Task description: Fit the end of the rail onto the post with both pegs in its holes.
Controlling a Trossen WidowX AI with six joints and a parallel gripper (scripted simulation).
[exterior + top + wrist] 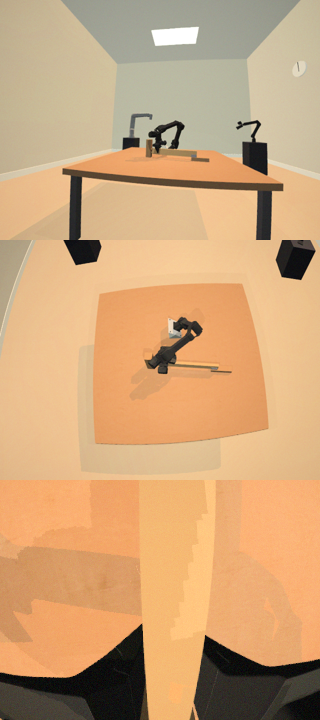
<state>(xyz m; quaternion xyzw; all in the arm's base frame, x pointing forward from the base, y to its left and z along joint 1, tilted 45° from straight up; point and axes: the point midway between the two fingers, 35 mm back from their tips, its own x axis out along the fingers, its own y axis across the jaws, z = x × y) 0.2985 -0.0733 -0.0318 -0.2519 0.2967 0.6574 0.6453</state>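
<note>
The long wooden rail [196, 364] [178, 152] [170, 580] looks raised off the table and about level. Its far end sits at the blue-grey bracket [214, 368] [193, 156] on the low footboard block [224, 369] [202, 159]. Its near end is at or very close to the upright wooden post [149, 364] [148, 148]. The pegs and holes cannot be made out, so how far they are engaged cannot be told. My gripper [157, 151] [163, 629] is shut on the rail near the post, one finger on each side. In the top view the arm hides the grip.
The arm's white base plate [171, 327] is behind the rail, and the arm reaches over from there. The post stands just beyond the gripper, at the rail's near end. Two black pedestals [131, 143] [254, 157] with other arms stand beyond the table [165, 170].
</note>
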